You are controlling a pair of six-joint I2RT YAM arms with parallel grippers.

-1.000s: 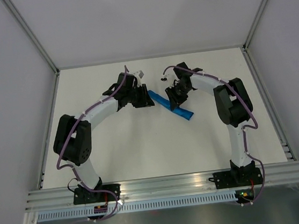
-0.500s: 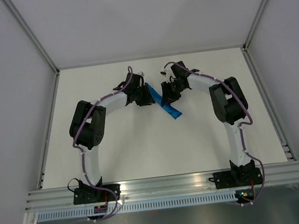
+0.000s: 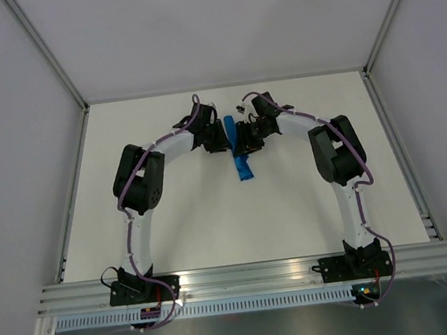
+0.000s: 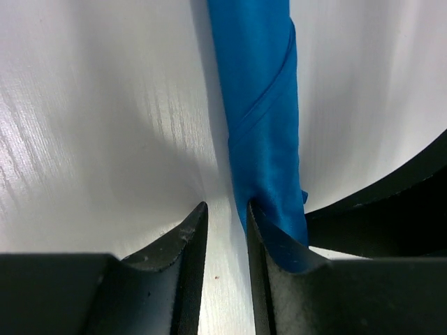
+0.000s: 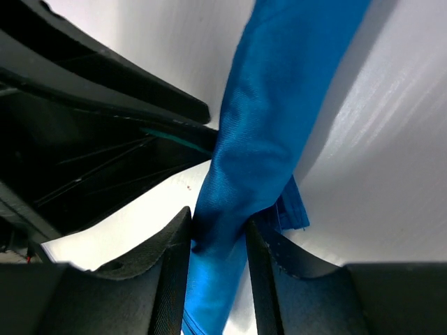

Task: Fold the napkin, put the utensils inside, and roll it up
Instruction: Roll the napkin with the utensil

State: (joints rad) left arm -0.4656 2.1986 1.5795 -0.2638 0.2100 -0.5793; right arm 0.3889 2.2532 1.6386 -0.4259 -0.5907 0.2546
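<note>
The napkin (image 3: 241,159) lies on the table as a tight bright-blue roll, running almost straight from far to near. My right gripper (image 3: 246,138) straddles its middle part. In the right wrist view the roll (image 5: 272,132) fills the gap of that gripper (image 5: 218,223), and both fingers touch the cloth. My left gripper (image 3: 219,140) sits just left of the roll. In its wrist view the jaws (image 4: 225,209) stand slightly apart with only bare table between them. The roll (image 4: 262,125) rests against the outside of the right finger (image 4: 279,258). The utensils are hidden.
The white table (image 3: 172,214) is bounded by a raised rim (image 3: 73,193) at the sides and back. Both arms arch inward and meet at the far middle, with their bases on the metal rail (image 3: 252,276) at the near edge.
Both grippers have drawn together toward the far middle. The roll has swung from a diagonal to nearly straight and shifted left. The left elbow has moved right.
</note>
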